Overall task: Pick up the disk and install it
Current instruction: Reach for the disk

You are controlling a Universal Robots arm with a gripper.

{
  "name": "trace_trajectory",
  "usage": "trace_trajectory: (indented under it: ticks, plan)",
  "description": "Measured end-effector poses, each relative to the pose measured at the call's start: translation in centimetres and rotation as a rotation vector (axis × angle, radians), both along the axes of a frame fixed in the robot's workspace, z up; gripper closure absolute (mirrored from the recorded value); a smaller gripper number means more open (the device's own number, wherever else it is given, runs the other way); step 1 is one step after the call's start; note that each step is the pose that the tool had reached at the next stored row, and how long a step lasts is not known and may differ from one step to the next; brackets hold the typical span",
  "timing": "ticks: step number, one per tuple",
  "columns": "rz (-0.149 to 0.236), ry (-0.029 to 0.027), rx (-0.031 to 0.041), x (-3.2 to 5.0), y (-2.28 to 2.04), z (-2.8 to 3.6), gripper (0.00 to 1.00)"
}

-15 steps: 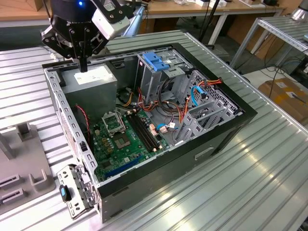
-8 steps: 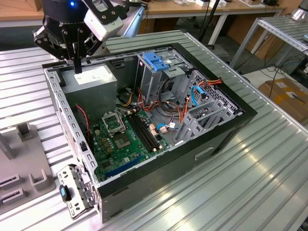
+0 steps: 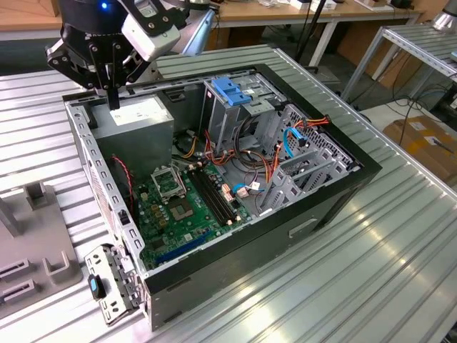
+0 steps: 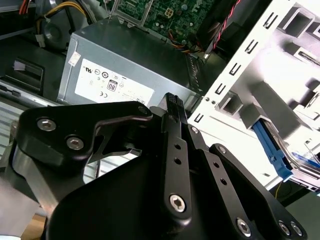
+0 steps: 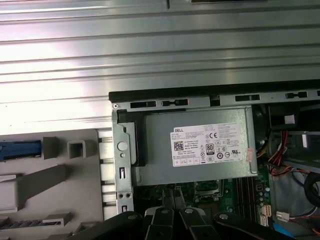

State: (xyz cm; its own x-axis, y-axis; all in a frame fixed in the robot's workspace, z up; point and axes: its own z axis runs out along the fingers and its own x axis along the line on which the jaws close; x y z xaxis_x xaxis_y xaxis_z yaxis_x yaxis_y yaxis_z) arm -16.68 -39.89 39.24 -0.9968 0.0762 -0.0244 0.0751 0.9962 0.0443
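Observation:
My gripper (image 3: 113, 102) hangs over the far left corner of the open computer case (image 3: 343, 182), just above the grey power-supply box (image 3: 136, 118). Its black fingers are pressed together with nothing between them, which also shows in the second wrist view (image 4: 171, 99) and the first wrist view (image 5: 173, 193). The disk lies outside the case in a grey holder. Only its bright blue side rail (image 5: 20, 149) shows, and it appears again in the second wrist view (image 4: 270, 145). The gripper is apart from the disk.
Inside the case are the green motherboard (image 3: 178, 207), a grey drive cage with a blue latch (image 3: 232, 89) and loose coloured cables (image 3: 250, 168). The grey holder (image 3: 36, 246) sits on the ribbed metal table (image 3: 343, 286) at the exterior view's left. Desks stand behind.

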Motion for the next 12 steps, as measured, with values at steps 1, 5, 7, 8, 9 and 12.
trace_trajectory:
  ticks: [1,5,7,8,9,12]
  plan:
    - [0.0,0.0,0.0,-0.03,0.0,0.0,0.89]
    - [0.0,0.0,0.0,-0.06,0.0,0.0,0.89]
    - [0.0,0.0,0.0,-0.07,0.0,0.0,0.89]
    - [0.0,0.0,0.0,-0.08,0.0,0.0,0.89]
    - [0.0,0.0,0.0,-0.09,0.0,0.0,0.89]
    - [0.0,-0.0001,0.0,-0.26,-0.01,0.0,0.89]
